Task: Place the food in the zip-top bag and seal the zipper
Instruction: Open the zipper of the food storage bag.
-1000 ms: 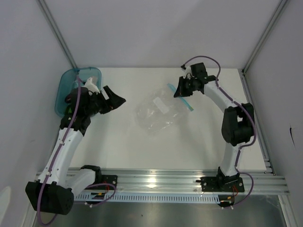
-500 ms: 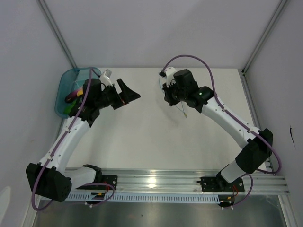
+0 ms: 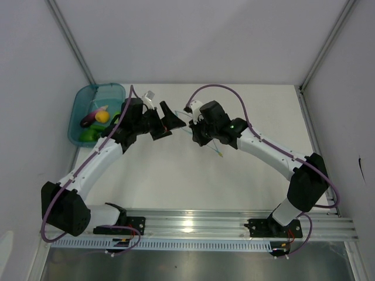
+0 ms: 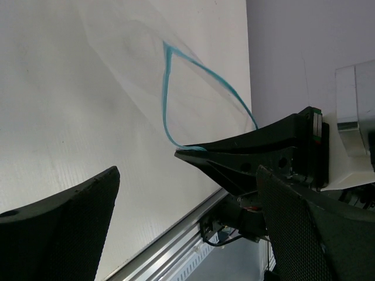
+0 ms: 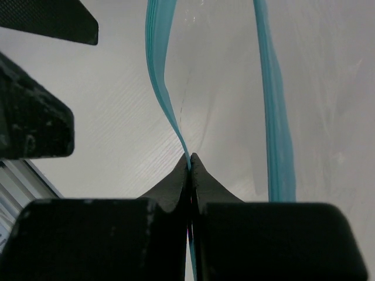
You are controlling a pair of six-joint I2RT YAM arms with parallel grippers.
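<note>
Left tool (image 3: 171, 124): jaws spread wide, holding nothing; faces the bag mouth, just beside the right tool.
Right tool (image 5: 189, 158): jaws pressed together, pinching one side of the zipper.
Zip-top bag (image 4: 196, 96): clear film, held by its rim in the right tool, between the two arms above mid-counter.
Zipper (image 4: 166, 99): blue strip, unsealed, mouth gaping in a loop.
Food (image 3: 102, 117): yellow, purple and green pieces in teal tub (image 3: 79, 100), well apart from the bag.
Counter (image 3: 176, 181): white.
</note>
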